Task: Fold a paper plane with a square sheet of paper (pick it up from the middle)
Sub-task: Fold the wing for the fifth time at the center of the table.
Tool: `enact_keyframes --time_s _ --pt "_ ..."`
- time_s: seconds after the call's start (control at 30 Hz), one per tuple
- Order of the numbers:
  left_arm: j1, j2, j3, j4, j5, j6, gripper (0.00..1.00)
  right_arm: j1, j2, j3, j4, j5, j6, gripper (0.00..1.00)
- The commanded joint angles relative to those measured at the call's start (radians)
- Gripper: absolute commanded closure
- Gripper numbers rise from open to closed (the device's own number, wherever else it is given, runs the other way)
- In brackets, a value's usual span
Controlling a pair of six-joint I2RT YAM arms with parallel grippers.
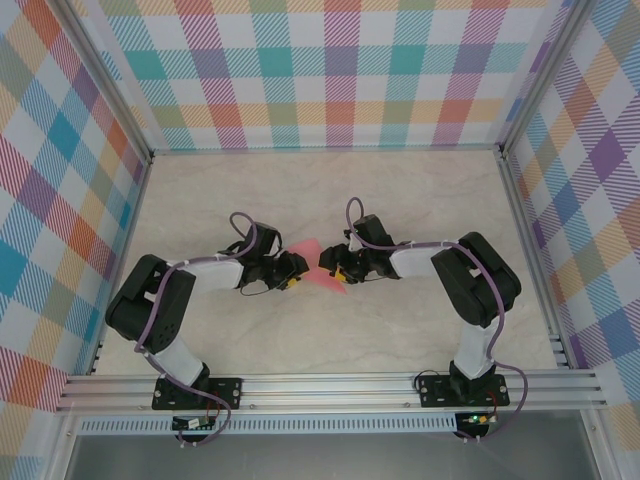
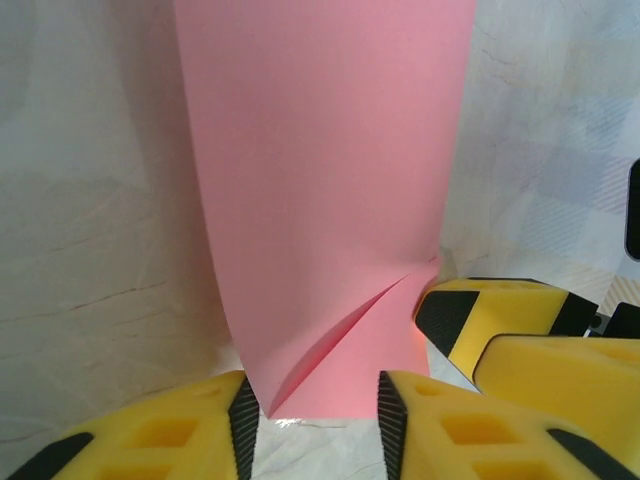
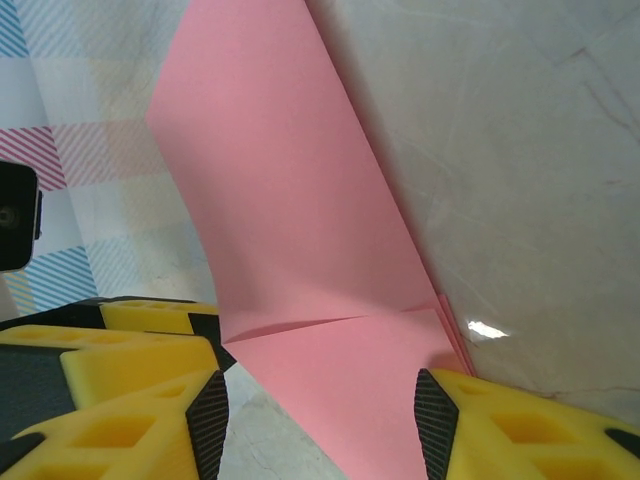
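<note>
We are finding square sheet of paper [image 2: 320, 200] partly folded, mid-frame; plane shape not yet made. Left gripper [image 2: 315, 420] flanking its end, clamp untellable; right gripper [image 3: 320, 420] also at the sheet.

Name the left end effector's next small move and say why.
Probably close the left end effector on the square sheet of paper: its creased near edge lies between the fingers, which stand apart, so a pinch there would likely secure it for the next fold.

No text, label, brand or number can be read anywhere.
</note>
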Motion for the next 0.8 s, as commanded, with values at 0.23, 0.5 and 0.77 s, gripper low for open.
enact_keyframes --time_s 0.23,0.5,0.77 --pt "-0.007 0.063 0.045 0.033 -0.009 -0.006 0.82 -0.013 -0.074 -0.057 -0.068 0.055 -0.198 0.42" --pt "-0.006 0.013 0.04 0.023 -0.025 -0.029 0.96 0.028 -0.237 -0.129 -0.038 0.223 -0.492 0.38" --pt "-0.008 -0.055 0.042 -0.012 -0.027 -0.061 0.98 0.134 -0.313 -0.17 0.026 0.354 -0.727 0.36"
